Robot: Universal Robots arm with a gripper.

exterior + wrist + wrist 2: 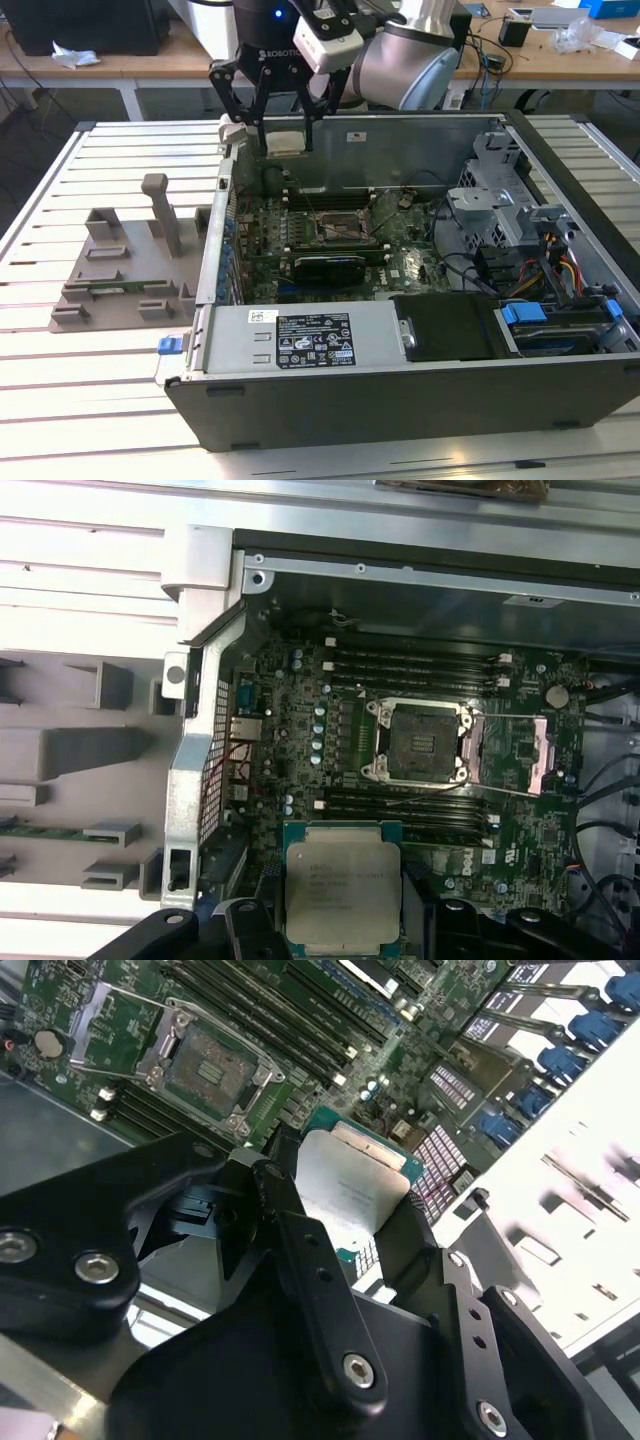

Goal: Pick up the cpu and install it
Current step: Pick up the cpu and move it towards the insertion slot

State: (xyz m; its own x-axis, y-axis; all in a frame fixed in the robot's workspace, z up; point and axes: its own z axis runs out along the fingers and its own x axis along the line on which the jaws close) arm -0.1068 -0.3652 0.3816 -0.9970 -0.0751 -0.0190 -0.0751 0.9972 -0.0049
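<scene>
1. Pincer (285, 138): black, 2 fingers (292, 1245) closed narrowly against opposite edges of the cpu. It hangs over the far side of an open computer case, toward the exterior view's left.
2. cpu (343, 895): flat square chip with a silvery lid and green rim. It is held in the pincer, lifted clear above the motherboard and not seated.
3. CPU socket (420, 742): square, in a metal frame, with dark bare contacts showing. It sits mid-board, apart from the cpu.
4. Motherboard (400, 265): green, lying flat in the case floor, with memory slots (415, 662) running alongside the socket.
5. Computer case (400, 405): dark grey, on its side with the lid off. A power supply (310, 340) is fitted along its near wall.
6. Fixture blocks (130, 270): grey plastic, just beside the case on the exterior view's left.
7. Surface (70, 410): pale and slatted, carrying the case and the fixture blocks.
</scene>
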